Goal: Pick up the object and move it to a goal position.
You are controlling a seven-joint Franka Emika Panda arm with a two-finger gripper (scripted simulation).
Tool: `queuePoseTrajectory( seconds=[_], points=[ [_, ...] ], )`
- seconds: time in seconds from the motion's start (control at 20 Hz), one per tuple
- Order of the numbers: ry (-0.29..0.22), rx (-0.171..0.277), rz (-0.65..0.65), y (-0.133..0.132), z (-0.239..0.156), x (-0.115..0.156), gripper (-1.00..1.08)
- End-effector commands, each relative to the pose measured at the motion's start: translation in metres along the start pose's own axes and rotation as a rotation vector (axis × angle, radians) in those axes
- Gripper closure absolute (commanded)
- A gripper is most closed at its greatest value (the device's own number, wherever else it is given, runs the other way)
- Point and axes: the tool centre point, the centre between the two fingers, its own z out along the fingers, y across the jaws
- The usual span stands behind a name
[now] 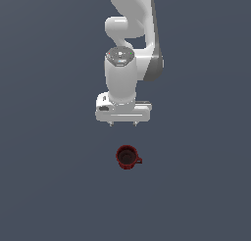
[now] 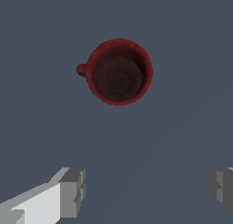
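A small dark red mug (image 1: pixel 128 157) stands upright on the grey floor, its dark inside facing up and its small handle pointing to the exterior view's right. In the wrist view the mug (image 2: pixel 119 72) shows from above, whole and unobstructed. My gripper (image 1: pixel 122 123) hangs from the white arm, above and behind the mug, apart from it. Its two fingers (image 2: pixel 73 191) are spread wide with nothing between them. The gripper's midpoint in the wrist view (image 2: pixel 148 189) lies over bare floor, off to the side of the mug.
The white arm's body (image 1: pixel 128 54) rises behind the gripper. A plain grey floor (image 1: pixel 54 186) surrounds the mug on all sides.
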Motion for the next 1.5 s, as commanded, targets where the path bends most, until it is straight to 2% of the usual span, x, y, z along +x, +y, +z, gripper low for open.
queuePoseTrajectory(
  seconds=[0.0, 0.3, 0.6, 1.45],
  points=[
    [0.0, 0.0, 0.0, 0.0, 0.0, 0.0, -0.2],
    [-0.014, -0.008, -0.012, -0.001, 0.002, 0.003, -0.2],
    [-0.055, -0.03, -0.048, -0.004, 0.007, 0.011, -0.2],
    [-0.269, -0.144, -0.238, -0.022, 0.041, 0.046, -0.2]
  ],
)
